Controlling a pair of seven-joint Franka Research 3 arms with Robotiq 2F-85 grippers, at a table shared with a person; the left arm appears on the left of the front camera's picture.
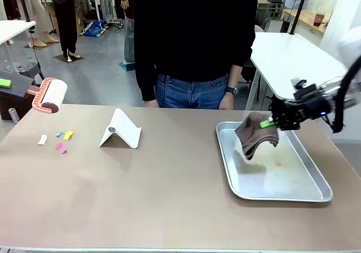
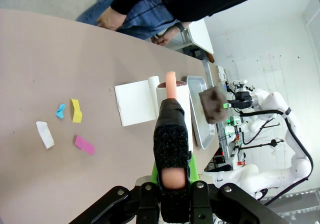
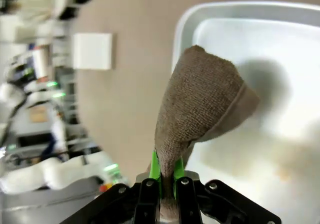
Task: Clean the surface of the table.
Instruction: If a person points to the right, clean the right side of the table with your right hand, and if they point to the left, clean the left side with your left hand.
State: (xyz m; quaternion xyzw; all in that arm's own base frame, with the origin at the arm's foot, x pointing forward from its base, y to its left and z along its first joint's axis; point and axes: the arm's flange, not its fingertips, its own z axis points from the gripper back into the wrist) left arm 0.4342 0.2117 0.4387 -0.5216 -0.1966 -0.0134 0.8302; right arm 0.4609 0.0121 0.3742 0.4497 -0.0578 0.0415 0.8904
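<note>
The table (image 1: pixel 141 202) lies below both my claws. My right claw (image 1: pixel 272 122) pinches a brown cloth (image 1: pixel 255 135) hanging over the metal tray (image 1: pixel 227 158); my left wrist view shows my left claw (image 2: pixel 173 186) clamped on a lint roller (image 2: pixel 172 134). Some paper scraps (image 1: pixel 60 148) and a folded white card (image 1: pixel 120 131) lie on the taupe top; a person (image 1: pixel 194 38) stands opposite.

Table (image 1: pixel 169 202): smooth, matt taupe top with a thin pale edge. Tray (image 1: pixel 282 174): bare silver metal, glossy, its floor marked by a faint brownish smear. Cloth (image 1: pixel 256 135): brown fabric, looped and rough. Lint roller (image 1: pixel 52 95): white paper roll on a salmon plastic handle, sleeved in a coarse black wrap. Folded stand (image 1: pixel 121 130): plain matt white. Scraps (image 1: pixel 61 148): coloured paper
</note>
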